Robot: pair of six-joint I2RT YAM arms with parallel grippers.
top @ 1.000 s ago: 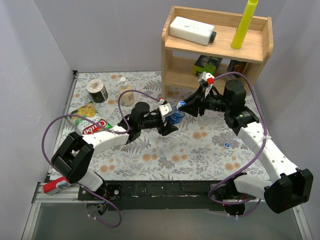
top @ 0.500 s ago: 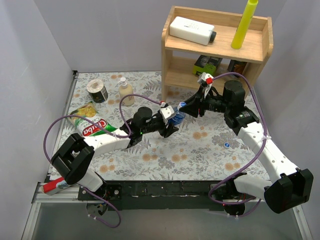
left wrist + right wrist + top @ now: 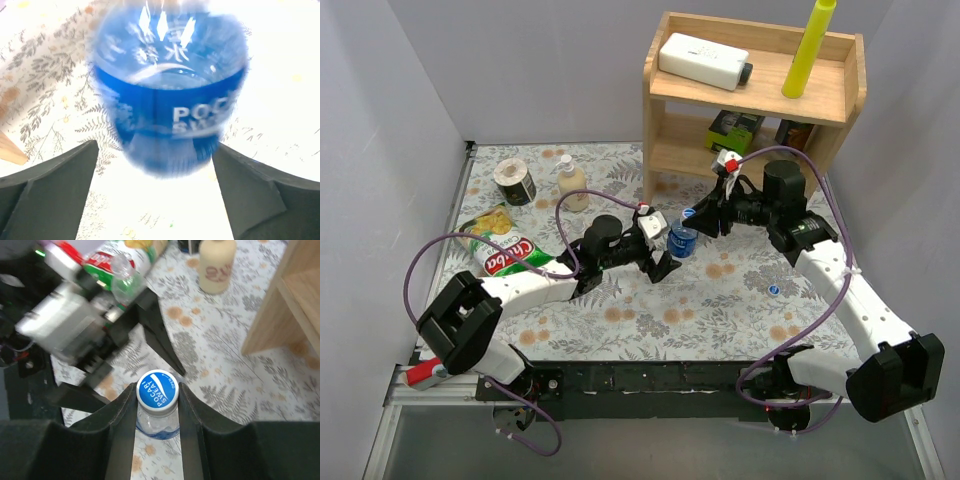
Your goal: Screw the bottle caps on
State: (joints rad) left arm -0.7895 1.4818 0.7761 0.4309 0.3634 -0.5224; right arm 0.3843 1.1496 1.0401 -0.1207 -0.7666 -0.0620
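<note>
The blue-labelled bottle (image 3: 682, 241) is upright near the middle of the table. Its blue cap (image 3: 157, 391) sits on its neck, and my right gripper (image 3: 158, 388) is shut on that cap from the right. My left gripper (image 3: 662, 252) is just left of the bottle, open. In the left wrist view the blurred bottle (image 3: 170, 95) is between the spread fingers (image 3: 50, 185) without touching them. A second blue cap (image 3: 774, 291) lies loose on the table to the right. A plain clear bottle (image 3: 123, 282) with no cap lies beside the left arm.
A wooden shelf (image 3: 755, 105) stands at the back right, close behind my right gripper. A cream bottle (image 3: 571, 185) and a tape roll (image 3: 514, 181) stand at the back left. A red-and-green packet (image 3: 508, 256) lies under the left arm.
My left gripper has opened and let go of the bottle, which went from tilted to upright. The right gripper stayed shut on the cap and shifted slightly down.
</note>
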